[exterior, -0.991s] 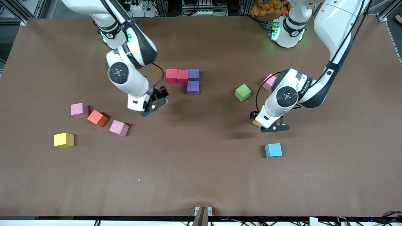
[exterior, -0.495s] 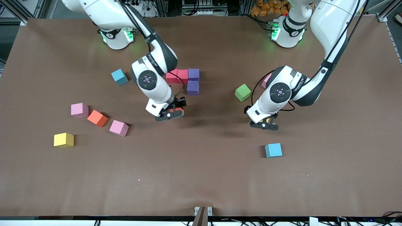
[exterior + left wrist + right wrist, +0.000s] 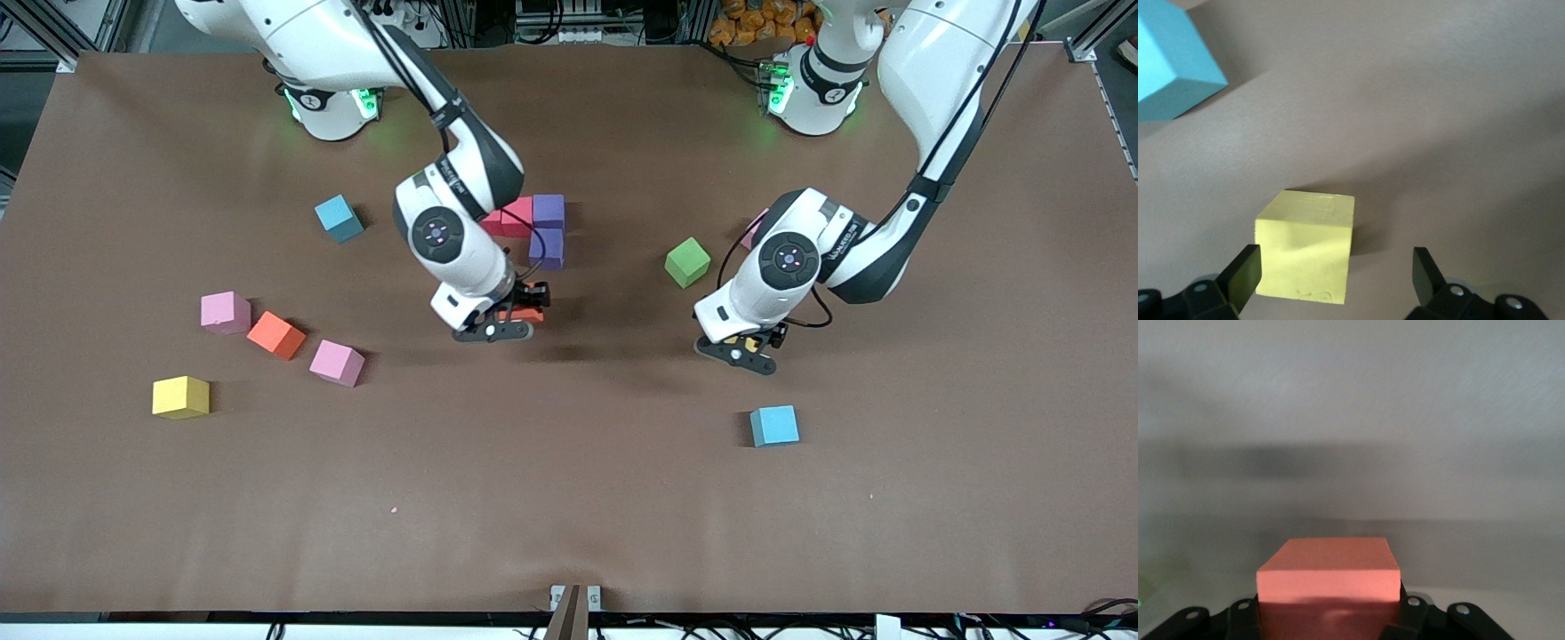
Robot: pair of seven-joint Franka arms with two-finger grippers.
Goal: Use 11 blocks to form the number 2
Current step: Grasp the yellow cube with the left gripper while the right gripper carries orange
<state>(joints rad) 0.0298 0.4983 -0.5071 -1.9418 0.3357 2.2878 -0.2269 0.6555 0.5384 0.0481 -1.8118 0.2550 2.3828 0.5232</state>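
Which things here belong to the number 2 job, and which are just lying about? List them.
Job: joined red and purple blocks; held orange block in right gripper; yellow block at the open left gripper; every loose one, like the green block.
Lying about: metal bracket at the table's near edge; tiny pink speck.

A brown table (image 3: 569, 498) is seen, its surface ringed by metal framing (image 3: 53, 36) at the corners (a heap of small orange objects (image 3: 756, 18) is glimpsed past one edge).
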